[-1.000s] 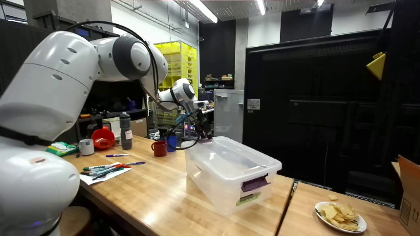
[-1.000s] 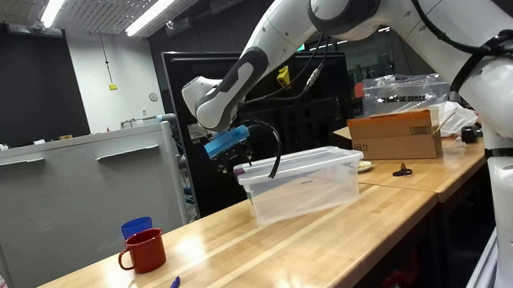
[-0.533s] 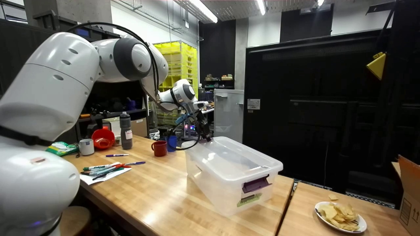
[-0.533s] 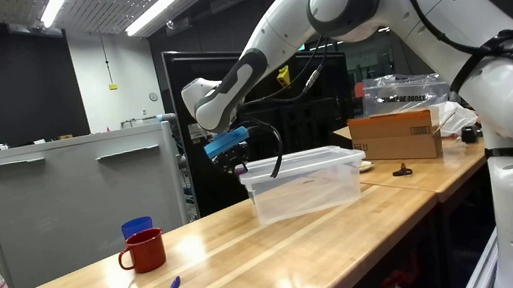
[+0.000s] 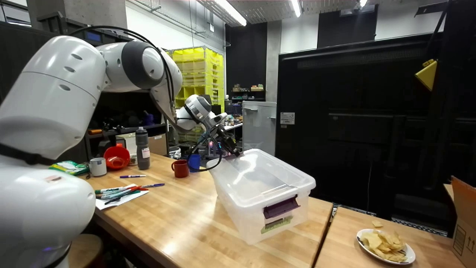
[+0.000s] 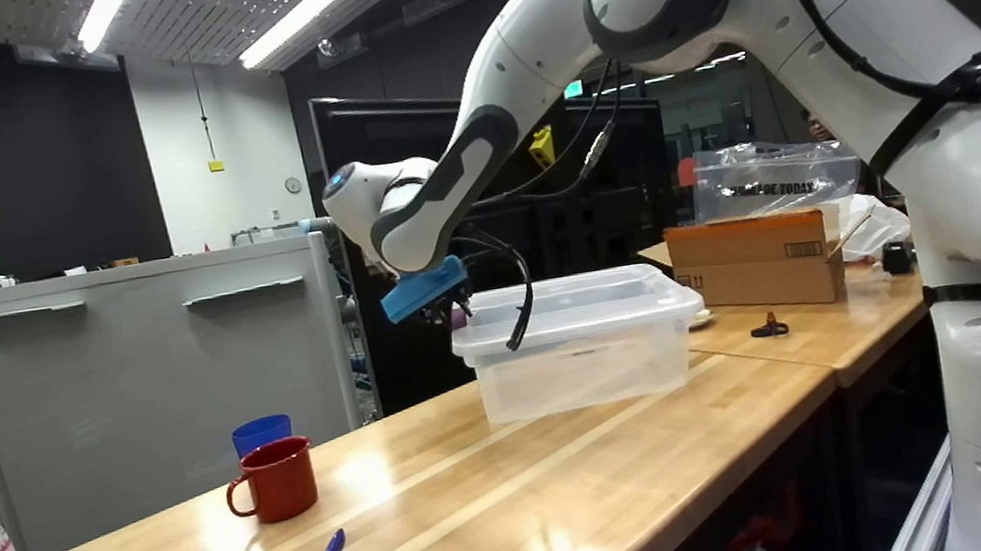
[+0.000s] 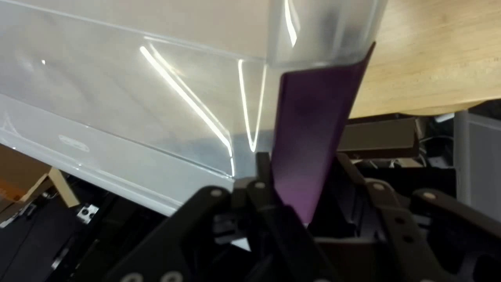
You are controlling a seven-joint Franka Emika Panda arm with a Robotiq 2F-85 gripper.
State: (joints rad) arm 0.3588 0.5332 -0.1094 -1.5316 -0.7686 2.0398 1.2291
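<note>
A clear plastic box (image 5: 238, 212) with a translucent lid (image 5: 275, 178) stands on the wooden table, and it looks tilted and slightly turned. Its purple end latch (image 7: 309, 113) fills the middle of the wrist view. There my black gripper (image 7: 303, 162) is shut on that latch, with one finger against each side of it. In both exterior views the gripper (image 5: 237, 153) reaches down at a slant to the box's far end, and cables partly cover the grip. A second purple latch (image 5: 281, 207) hangs on the opposite end, untouched.
A red mug (image 6: 282, 479) and a blue cup (image 6: 261, 433) stand near the gripped end. Several markers (image 5: 121, 192) lie on paper. Beyond the box are a plate of chips (image 5: 386, 247) and a cardboard box (image 6: 751, 262). A dark bottle (image 5: 142, 149) stands farther back.
The gripper was around the latch and its jaws closed. The arm then drew back a little, and the box with its lid turned and tipped, one long side rising.
</note>
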